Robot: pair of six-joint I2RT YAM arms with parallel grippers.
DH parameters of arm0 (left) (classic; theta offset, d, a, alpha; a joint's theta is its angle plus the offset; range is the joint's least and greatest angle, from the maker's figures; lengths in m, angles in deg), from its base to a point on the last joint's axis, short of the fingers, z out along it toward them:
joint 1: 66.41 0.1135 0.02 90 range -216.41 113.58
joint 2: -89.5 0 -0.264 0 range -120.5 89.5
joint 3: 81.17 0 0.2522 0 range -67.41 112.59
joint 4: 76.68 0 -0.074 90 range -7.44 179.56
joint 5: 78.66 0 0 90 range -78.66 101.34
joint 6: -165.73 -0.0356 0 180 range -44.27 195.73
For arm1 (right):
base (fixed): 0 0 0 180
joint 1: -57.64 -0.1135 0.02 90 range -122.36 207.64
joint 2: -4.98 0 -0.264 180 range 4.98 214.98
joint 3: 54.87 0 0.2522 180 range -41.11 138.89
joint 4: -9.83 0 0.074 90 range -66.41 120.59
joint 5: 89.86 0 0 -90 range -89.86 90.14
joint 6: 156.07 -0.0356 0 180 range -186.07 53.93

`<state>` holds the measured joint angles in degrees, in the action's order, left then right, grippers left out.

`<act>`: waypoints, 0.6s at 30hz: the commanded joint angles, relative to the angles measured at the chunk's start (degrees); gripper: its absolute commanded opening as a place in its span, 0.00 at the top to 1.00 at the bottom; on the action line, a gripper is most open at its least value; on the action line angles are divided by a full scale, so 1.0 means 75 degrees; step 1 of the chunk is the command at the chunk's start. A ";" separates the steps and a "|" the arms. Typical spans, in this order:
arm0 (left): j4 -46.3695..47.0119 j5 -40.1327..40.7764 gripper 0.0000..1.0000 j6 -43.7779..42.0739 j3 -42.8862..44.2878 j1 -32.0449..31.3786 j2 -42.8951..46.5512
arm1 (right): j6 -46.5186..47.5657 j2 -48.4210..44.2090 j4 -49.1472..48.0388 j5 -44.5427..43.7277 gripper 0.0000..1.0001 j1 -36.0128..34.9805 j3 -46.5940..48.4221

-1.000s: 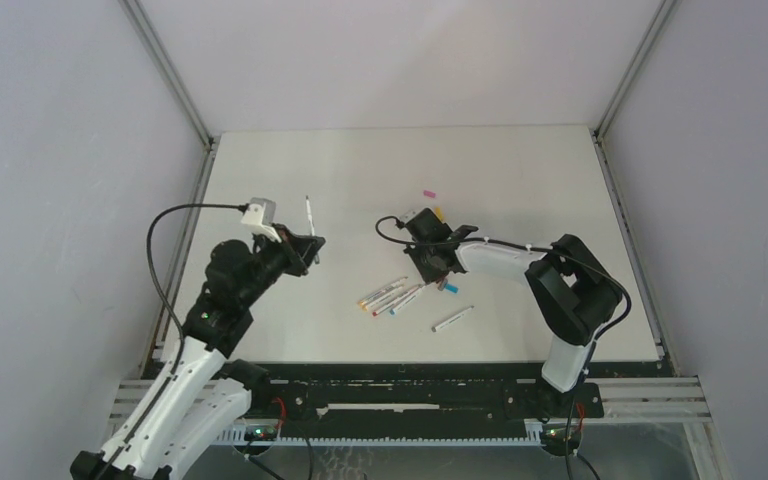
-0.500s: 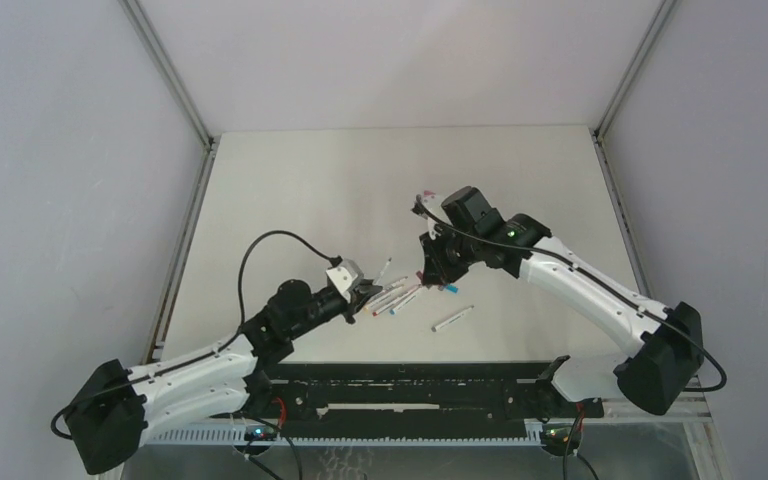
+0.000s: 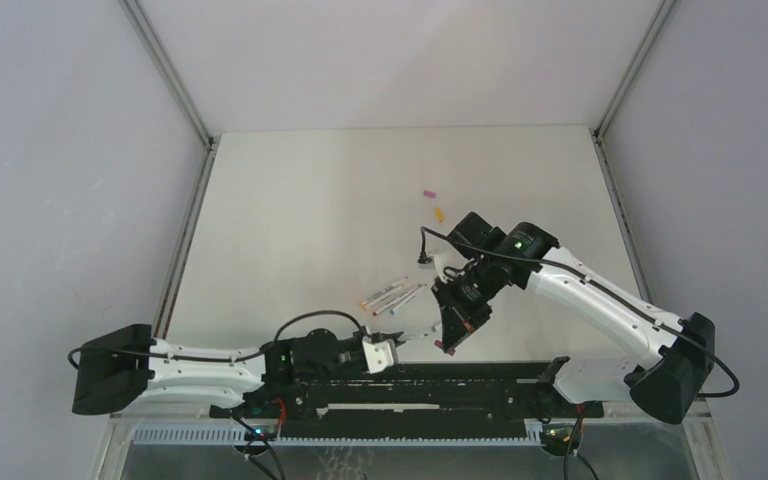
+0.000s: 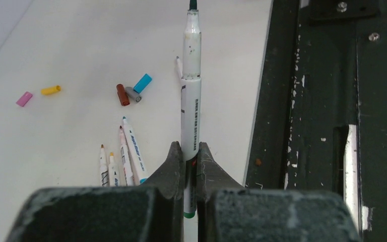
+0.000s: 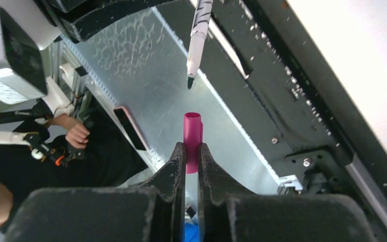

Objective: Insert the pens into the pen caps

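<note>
left gripper [image 4: 189, 154]: closed on a pen [image 4: 191, 91], gripped low on the barrel with the dark tip pointing away. It sits over the black rail [image 4: 307, 101] at the near edge of the worktop [image 3: 290, 200].
right gripper [image 5: 189, 151]: clamped on the magenta cap [image 5: 192, 132], open mouth facing the pen tip.
gap: tip and cap mouth are apart, not engaged. In the right wrist view the pen comes in tilted, with the tip just off the cap's axis.
loose pens [image 4: 126, 154]: bunched on the worktop just beyond the held pair.
loose caps: blue cap [image 4: 142, 83], dark red cap [image 4: 123, 95] and grey cap [image 4: 133, 95] lie close together. The orange cap [image 4: 51, 90] and pink cap [image 4: 24, 99] are farther out.
risk, misalignment: the tip could hit the cap rim instead of the bore, so the nib smears or the cap twists in the gripper.
risk, long lever: the low grip could let the pen pivot under push force.
risk, drop: anything dropped here would likely fall past the rail, off the worktop.
</note>
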<state>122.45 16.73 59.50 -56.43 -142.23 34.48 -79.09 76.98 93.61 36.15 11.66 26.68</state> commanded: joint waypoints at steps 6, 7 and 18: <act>0.0584 0.1248 1.00 -0.1024 0.0010 -0.1027 -0.0226 | 0.0115 -0.0128 0.0981 0.0608 1.00 -0.0104 0.0200; 0.0584 0.1273 1.00 -0.1063 0.0021 -0.1062 -0.0231 | 0.0153 -0.0076 0.0987 0.0621 1.00 -0.0098 0.0217; 0.0584 0.1135 1.00 -0.1153 0.0075 -0.1260 -0.0279 | 0.0525 0.0582 0.0977 0.0910 1.00 -0.0138 0.0588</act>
<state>124.00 24.95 52.07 -56.43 -150.73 32.77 -77.14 80.66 101.04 41.15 11.33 28.26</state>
